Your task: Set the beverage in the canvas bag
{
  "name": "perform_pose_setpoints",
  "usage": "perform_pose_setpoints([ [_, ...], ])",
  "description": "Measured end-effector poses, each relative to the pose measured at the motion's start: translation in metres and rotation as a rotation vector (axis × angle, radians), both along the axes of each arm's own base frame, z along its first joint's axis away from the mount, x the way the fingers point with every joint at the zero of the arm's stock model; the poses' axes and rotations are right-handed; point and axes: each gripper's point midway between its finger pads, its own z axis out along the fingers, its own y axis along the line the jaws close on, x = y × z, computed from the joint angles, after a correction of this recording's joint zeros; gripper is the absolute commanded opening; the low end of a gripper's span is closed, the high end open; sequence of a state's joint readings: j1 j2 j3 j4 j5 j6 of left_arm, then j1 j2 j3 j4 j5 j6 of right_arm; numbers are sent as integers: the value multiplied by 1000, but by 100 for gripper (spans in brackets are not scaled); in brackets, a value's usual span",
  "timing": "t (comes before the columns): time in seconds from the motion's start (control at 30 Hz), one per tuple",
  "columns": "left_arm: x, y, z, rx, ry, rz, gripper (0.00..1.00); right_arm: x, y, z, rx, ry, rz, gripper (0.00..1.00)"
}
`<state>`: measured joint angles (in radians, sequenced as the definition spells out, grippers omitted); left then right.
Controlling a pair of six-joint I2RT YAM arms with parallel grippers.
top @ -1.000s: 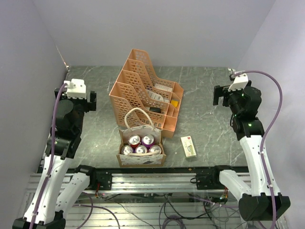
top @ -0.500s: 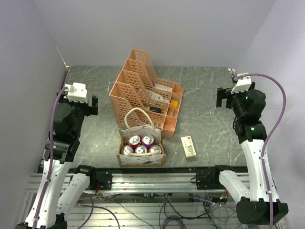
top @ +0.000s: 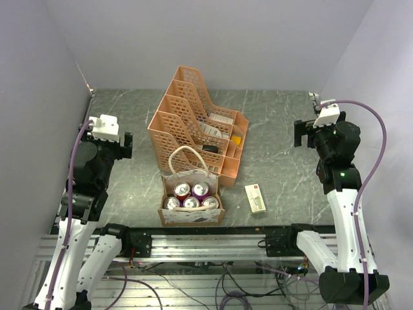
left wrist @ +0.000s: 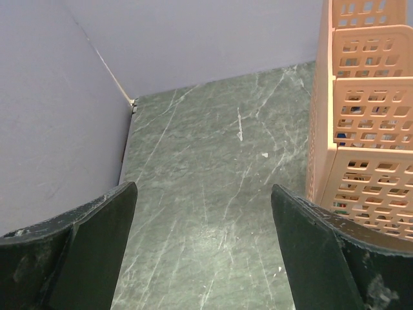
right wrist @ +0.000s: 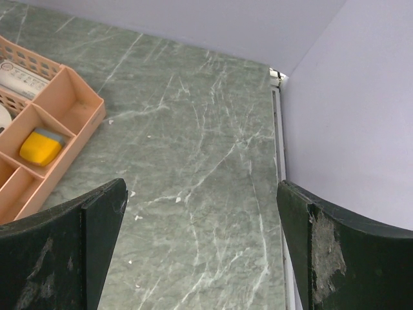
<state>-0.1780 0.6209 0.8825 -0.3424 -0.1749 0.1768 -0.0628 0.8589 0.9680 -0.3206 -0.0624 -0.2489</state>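
The tan canvas bag [top: 191,217] with cream loop handles [top: 186,158] stands near the table's front edge. Several beverage cans [top: 191,196], red and purple, stand upright inside it. My left gripper [top: 124,143] is open and empty, raised over the left of the table, well left of the bag. In the left wrist view its gripper [left wrist: 203,187] has only bare table between the jaws. My right gripper [top: 299,132] is open and empty over the right of the table. In the right wrist view its gripper [right wrist: 201,184] holds nothing. The bag shows in neither wrist view.
A peach lattice file organizer [top: 193,123] stands behind the bag; it also shows in the left wrist view [left wrist: 361,129] and the right wrist view [right wrist: 45,123], with a yellow item [right wrist: 40,145] in one compartment. A small white box [top: 256,197] lies right of the bag. Walls close three sides.
The left arm has drawn back a little toward its base. The right arm has shifted slightly right and outward. Both grippers stay open; bag and cans have not moved.
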Motion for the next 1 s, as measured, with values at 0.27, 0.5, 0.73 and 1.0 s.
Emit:
perform_pose_setpoints([
  [0.27,0,2,0,3,0,5,93,0,-1,0,-6,2,1,100],
  [0.5,0,2,0,3,0,5,93,0,-1,-1,-14,6,4,100],
  [0.73,0,2,0,3,0,5,92,0,0,-2,-17,10,9,100],
  [1.0,0,2,-1,8,2,5,91,0,2,-3,-17,11,21,100],
])
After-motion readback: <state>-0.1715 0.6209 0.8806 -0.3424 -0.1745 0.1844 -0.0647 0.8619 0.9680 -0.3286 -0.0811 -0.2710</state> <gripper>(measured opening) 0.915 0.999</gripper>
